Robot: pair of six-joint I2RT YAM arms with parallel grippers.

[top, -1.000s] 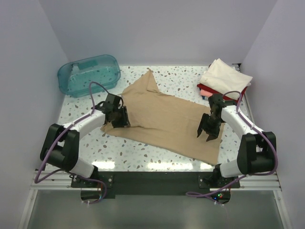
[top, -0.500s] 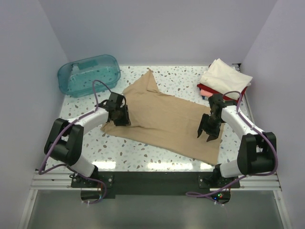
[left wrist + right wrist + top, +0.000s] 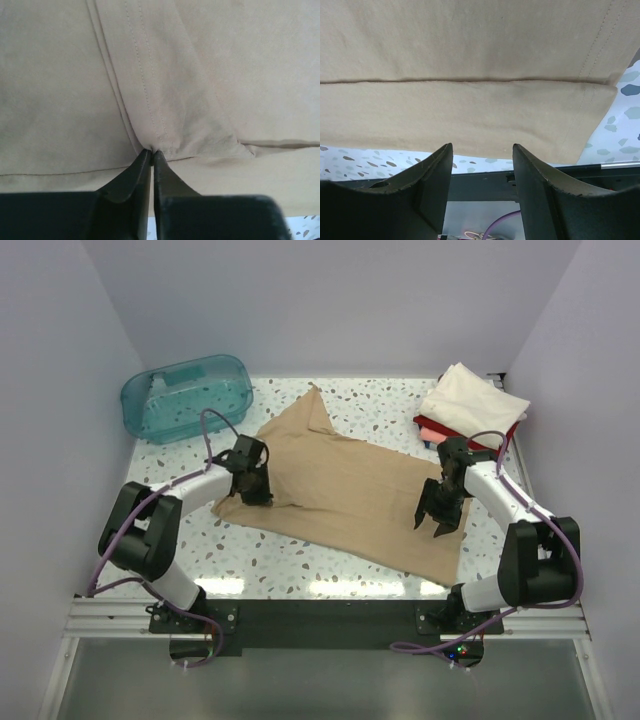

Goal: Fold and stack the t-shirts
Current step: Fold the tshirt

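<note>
While tan t-shirt is lying spread across counter centre, your left fingers are pinching tight on stitched fold at its left edge. Your right fingers are standing apart over its near right hem, gripping nothing. Cream t-shirt is sitting folded at far right corner.

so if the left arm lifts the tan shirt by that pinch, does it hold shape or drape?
Probably floppy: the tan shirt puckers into folds where the left gripper pinches it, so it should drape, not hold shape. Likely light: thin cloth lying flat. A push would probably bunch it, like the creases at the pinch.
</note>
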